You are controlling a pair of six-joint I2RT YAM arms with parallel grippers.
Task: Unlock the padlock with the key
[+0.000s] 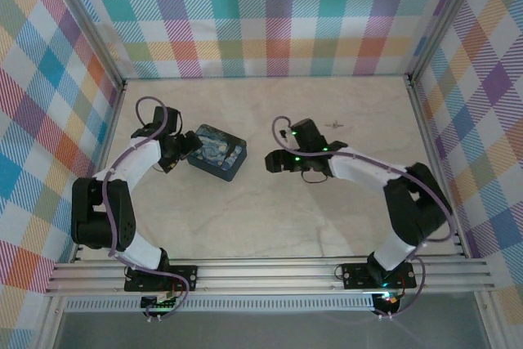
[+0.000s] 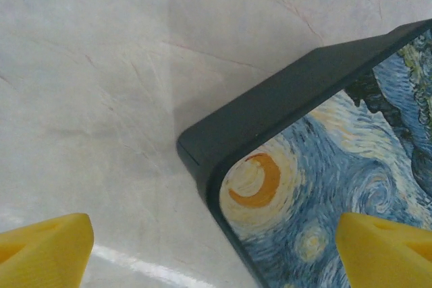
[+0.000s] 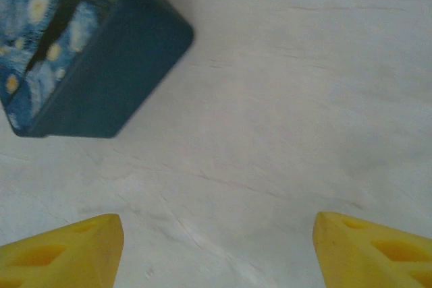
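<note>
A thin greyish key (image 1: 335,124) lies on the table behind my right arm, toward the back right. The padlock is out of view. My left gripper (image 1: 186,154) is open at the left corner of the dark blue box (image 1: 217,152). In the left wrist view its yellow fingers (image 2: 44,251) straddle that corner of the box (image 2: 317,166), one over the bare table and one over the lid. My right gripper (image 1: 270,161) is open just right of the box. In its wrist view the fingertips (image 3: 61,251) stand wide apart over bare table, the box (image 3: 101,79) ahead of them to the left.
The pale table (image 1: 270,218) is walled by checked panels on the left, back and right. An aluminium rail (image 1: 270,271) with both arm bases runs along the near edge. Purple cables (image 1: 155,108) loop off both arms.
</note>
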